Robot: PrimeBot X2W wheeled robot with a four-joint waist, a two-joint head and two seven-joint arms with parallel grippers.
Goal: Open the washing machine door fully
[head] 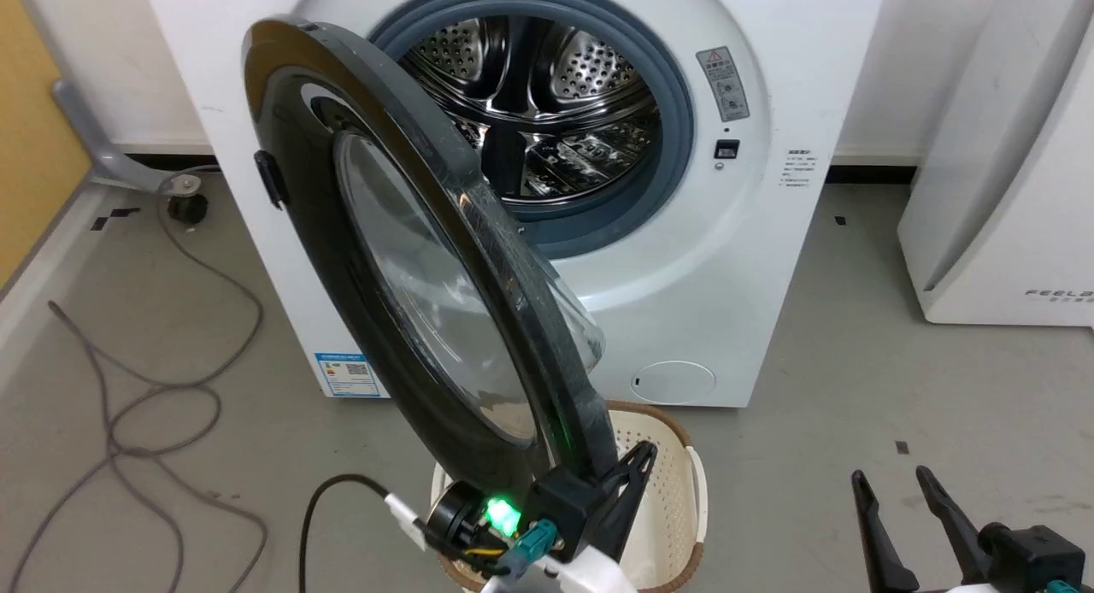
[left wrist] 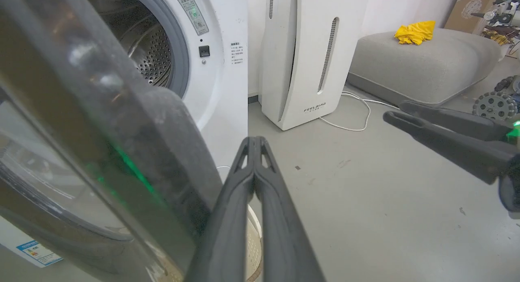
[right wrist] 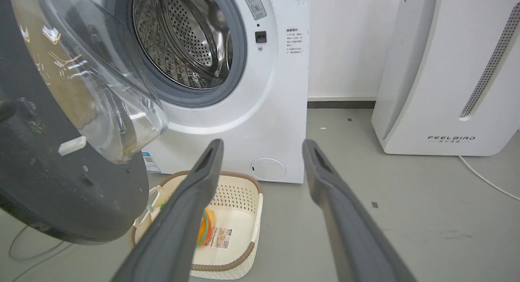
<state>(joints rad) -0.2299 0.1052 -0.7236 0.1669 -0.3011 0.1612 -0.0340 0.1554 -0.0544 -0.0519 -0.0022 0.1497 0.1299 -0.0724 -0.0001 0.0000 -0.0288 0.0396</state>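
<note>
Left gripper: fingers pressed together, empty, beside washing machine door rim | door: stands partly open | right gripper: wide, empty

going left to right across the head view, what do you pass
grey cables on the floor → washing machine door, swung partly open → round cap low on the washer's front → white appliance
</note>
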